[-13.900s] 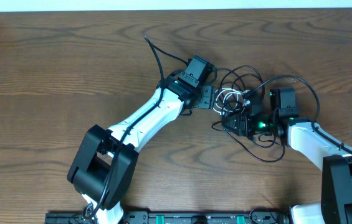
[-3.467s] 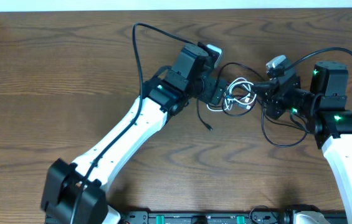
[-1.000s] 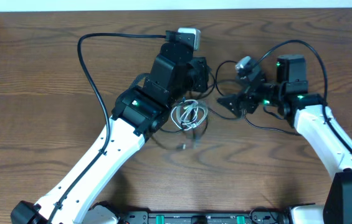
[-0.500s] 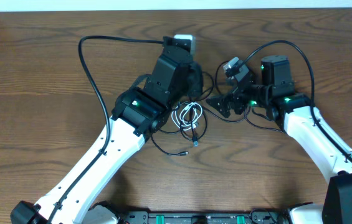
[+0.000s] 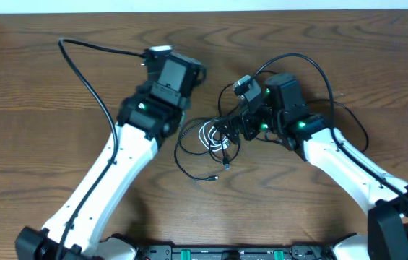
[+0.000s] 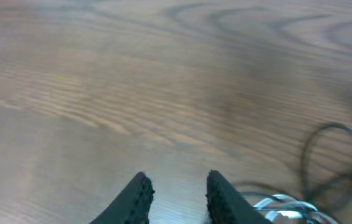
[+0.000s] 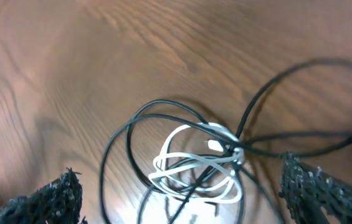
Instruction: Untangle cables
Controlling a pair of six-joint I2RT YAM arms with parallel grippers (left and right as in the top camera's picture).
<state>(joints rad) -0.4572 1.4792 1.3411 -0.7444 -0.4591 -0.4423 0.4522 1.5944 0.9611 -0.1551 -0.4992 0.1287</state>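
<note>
Fingers (image 6: 137, 200) of your left gripper (image 6: 178, 179) stand slightly parted, with only bare desk (image 6: 101, 74) between them; they pinch nothing. Your right gripper (image 7: 179, 171) is spread wide and is also empty. Its two fingertips sit at the lower corners of its wrist view, and it hangs just above the tangle (image 5: 211, 141).

That tangle lies near the middle of the desk, between your two arms. The white cord (image 7: 191, 158) is bunched in several small loops. The black cord (image 7: 123, 134) runs in wider loops around and through them. One small plug end (image 5: 211, 175) of the black cord points toward the near edge of the desk.

Farther back, the left arm's thick wire (image 5: 88, 72) arcs toward the far left corner. The right arm's thick wire (image 5: 312, 65) loops above its wrist, toward the far edge.

From overhead, the right gripper's body covers the right side of the tangle, and the left fingers are hidden under their own wrist. The left wrist view is blurred and catches only an edge of the white loops at its lower right. You cannot tell whether the crossings are knotted or merely overlapping.
</note>
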